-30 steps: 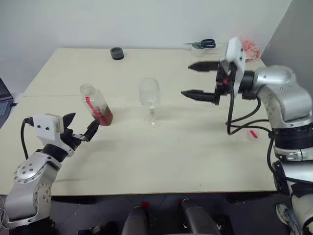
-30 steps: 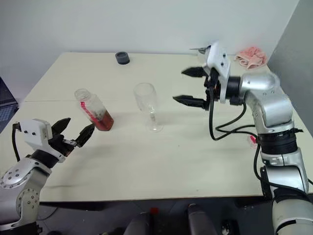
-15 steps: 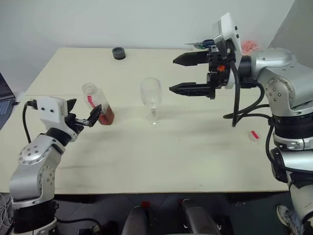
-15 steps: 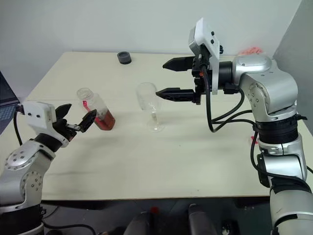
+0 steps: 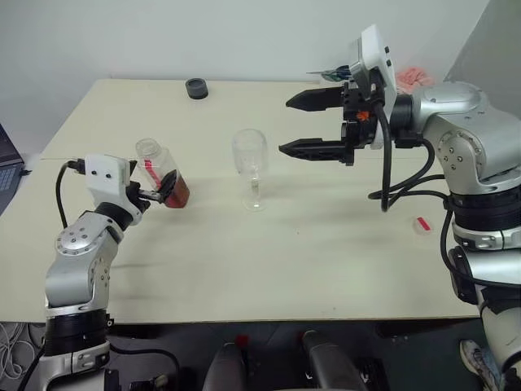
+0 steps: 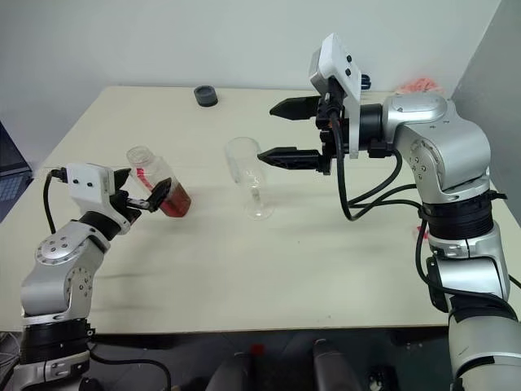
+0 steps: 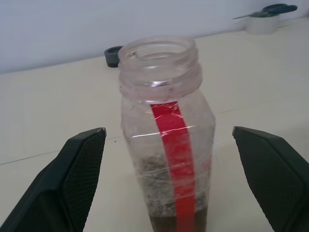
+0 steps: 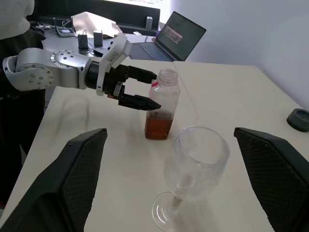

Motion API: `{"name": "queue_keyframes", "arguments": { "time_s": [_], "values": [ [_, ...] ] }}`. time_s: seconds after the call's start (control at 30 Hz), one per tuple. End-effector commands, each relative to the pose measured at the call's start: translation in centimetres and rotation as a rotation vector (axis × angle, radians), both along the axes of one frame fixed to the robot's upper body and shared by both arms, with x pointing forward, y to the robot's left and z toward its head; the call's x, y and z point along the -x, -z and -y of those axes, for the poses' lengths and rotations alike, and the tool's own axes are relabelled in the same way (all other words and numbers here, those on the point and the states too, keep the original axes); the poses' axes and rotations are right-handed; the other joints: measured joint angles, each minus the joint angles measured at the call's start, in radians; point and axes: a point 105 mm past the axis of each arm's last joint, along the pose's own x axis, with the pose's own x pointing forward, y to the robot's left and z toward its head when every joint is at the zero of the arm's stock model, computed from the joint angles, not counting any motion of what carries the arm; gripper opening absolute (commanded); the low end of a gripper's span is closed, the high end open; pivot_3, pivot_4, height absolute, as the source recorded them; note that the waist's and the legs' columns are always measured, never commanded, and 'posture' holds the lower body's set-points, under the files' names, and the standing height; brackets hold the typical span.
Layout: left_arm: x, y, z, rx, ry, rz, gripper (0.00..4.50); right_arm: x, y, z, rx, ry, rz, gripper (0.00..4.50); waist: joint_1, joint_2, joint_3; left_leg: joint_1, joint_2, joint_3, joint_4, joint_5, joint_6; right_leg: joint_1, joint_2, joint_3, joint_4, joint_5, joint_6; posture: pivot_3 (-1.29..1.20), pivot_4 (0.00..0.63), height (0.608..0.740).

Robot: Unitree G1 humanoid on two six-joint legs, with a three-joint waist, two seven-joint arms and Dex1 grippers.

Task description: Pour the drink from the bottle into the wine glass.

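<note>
The left hand [image 5: 159, 189], fingers spread, flanks the upright bottle [image 5: 163, 175] (mouth up, uncapped).

On the table [image 5: 326, 269], the bottle [image 5: 163, 175] stands left of the wine glass [image 5: 249, 167]; my left gripper [image 5: 156, 189] flanks the bottle, my right gripper [image 5: 299, 124] hangs right of the glass, a round cap [image 5: 194, 88] behind

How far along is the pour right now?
Done: the bottle stands uncapped on the table. In hand: the open left pincer brackets the bottle without gripping it; the open right pincer hovers beside the wine glass. Left: grasp, lift, pour; the glass looks empty.
</note>
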Motion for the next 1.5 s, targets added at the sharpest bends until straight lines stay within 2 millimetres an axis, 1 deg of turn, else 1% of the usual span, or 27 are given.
{"name": "queue_keyframes", "arguments": {
  "time_s": [0.03,0.13,0.23,0.4,0.57,0.67,0.83,0.87,0.93,1.0,1.1,1.23,1.3,1.4,1.5],
  "values": [
    [-0.5,-1.6,-0.1,-0.019,-0.009,0.074,4.50,0.7,-0.9,-0.1,-0.004,-0.011,0.062,4.48,0.001,0.000,0.000,0.000,0.000,0.000,0.000,0.000,0.000,0.000,0.000,0.000,0.000,0.000,0.000,0.00,0.150,0.740],
    [-1.6,-2.0,0.6,-0.005,0.010,0.104,4.50,0.5,-0.8,0.0,0.000,0.003,0.065,4.48,0.001,0.000,0.000,0.000,0.000,0.000,0.000,0.000,0.000,0.000,0.000,0.000,0.000,0.000,0.000,0.00,0.150,0.740],
    [-2.3,-2.0,1.2,0.006,0.040,0.115,4.50,0.4,-0.7,0.0,0.004,0.013,0.066,4.48,0.008,0.000,0.000,0.000,0.000,-0.001,0.000,0.000,0.000,0.000,0.000,-0.002,0.000,0.000,0.000,0.00,0.150,0.740],
    [-2.6,-2.4,1.6,0.027,0.062,0.151,4.50,0.3,-0.6,0.2,0.008,0.028,0.067,4.48,0.010,0.000,0.000,0.000,0.000,-0.001,0.000,0.000,0.000,0.000,-0.001,-0.001,0.000,0.000,0.000,0.00,0.150,0.740],
    [-2.8,-2.1,1.9,0.026,0.075,0.143,4.50,0.1,-0.5,0.3,0.012,0.039,0.068,4.48,0.012,0.000,0.000,0.000,0.000,-0.002,0.000,0.000,0.000,0.000,-0.001,-0.002,0.000,0.000,0.000,0.00,0.150,0.740],
    [-2.8,-1.9,2.1,0.030,0.085,0.143,3.89,0.1,-0.4,0.3,0.013,0.043,0.069,4.50,0.012,0.000,0.000,0.000,-0.001,-0.002,0.000,0.000,0.000,0.000,-0.001,-0.002,0.000,0.000,0.000,0.00,0.150,0.740],
    [-3.0,-1.7,2.0,0.027,0.083,0.140,2.34,-0.3,-0.4,0.4,0.005,0.067,0.080,4.50,0.014,0.000,0.000,0.000,-0.001,-0.002,0.000,0.000,0.000,0.000,-0.001,-0.002,0.000,0.000,0.000,0.00,0.150,0.740],
    [-3.1,-1.7,2.0,0.024,0.084,0.140,2.16,-0.4,-0.6,0.5,-0.010,0.076,0.091,4.50,0.014,0.000,0.000,0.000,-0.001,-0.002,0.000,0.000,0.000,0.000,-0.001,-0.002,0.000,0.000,0.000,0.00,0.150,0.740],
    [-3.2,-1.9,1.9,0.017,0.086,0.143,2.16,-0.7,-1.0,0.7,-0.048,0.098,0.124,4.50,0.014,0.000,0.000,0.000,-0.001,-0.002,0.000,0.000,0.000,0.000,-0.001,-0.002,0.000,0.000,0.000,0.00,0.150,0.740],
    [-3.2,-2.9,1.7,0.001,0.083,0.165,2.16,-1.4,-0.9,1.3,-0.085,0.141,0.149,4.50,0.016,0.000,0.000,0.000,-0.001,-0.002,0.000,0.000,0.000,0.000,-0.001,-0.002,0.000,0.000,0.000,0.00,0.150,0.740],
    [-3.3,-5.0,1.8,-0.043,0.083,0.209,2.16,-1.5,-0.3,2.5,-0.150,0.161,0.090,4.50,0.020,0.000,0.000,-0.001,-0.001,-0.002,0.000,0.000,0.000,0.000,-0.001,-0.003,0.000,0.000,0.000,0.00,0.150,0.740],
    [-3.7,-8.6,4.3,-0.183,0.147,0.283,2.16,-0.9,-0.3,4.6,-0.213,0.212,0.111,4.50,0.025,0.000,0.000,-0.002,-0.001,-0.003,0.000,0.000,0.000,0.000,-0.001,-0.004,0.000,0.000,0.000,0.00,0.150,0.740],
    [-4.0,-9.9,5.3,-0.256,0.173,0.314,2.16,-0.4,0.2,5.5,-0.223,0.228,0.134,4.50,0.031,0.000,0.000,-0.002,-0.001,-0.004,0.000,0.000,0.000,0.000,-0.001,-0.005,0.000,0.000,0.000,0.00,0.150,0.740],
    [-4.5,-11.8,7.2,-0.376,0.220,0.367,2.16,1.1,2.0,6.7,-0.196,0.237,0.136,4.50,0.040,-0.001,0.000,-0.003,-0.002,-0.005,0.000,0.000,0.000,0.001,-0.001,-0.006,-0.001,0.000,0.000,0.00,0.150,0.740],
    [-4.8,-13.0,9.5,-0.524,0.286,0.424,2.16,2.6,3.6,7.9,-0.195,0.261,0.085,4.50,0.045,-0.001,0.000,-0.002,-0.002,-0.004,0.000,0.000,0.000,0.000,-0.001,-0.005,0.000,0.000,0.000,0.00,0.150,0.740]
  ]
}}
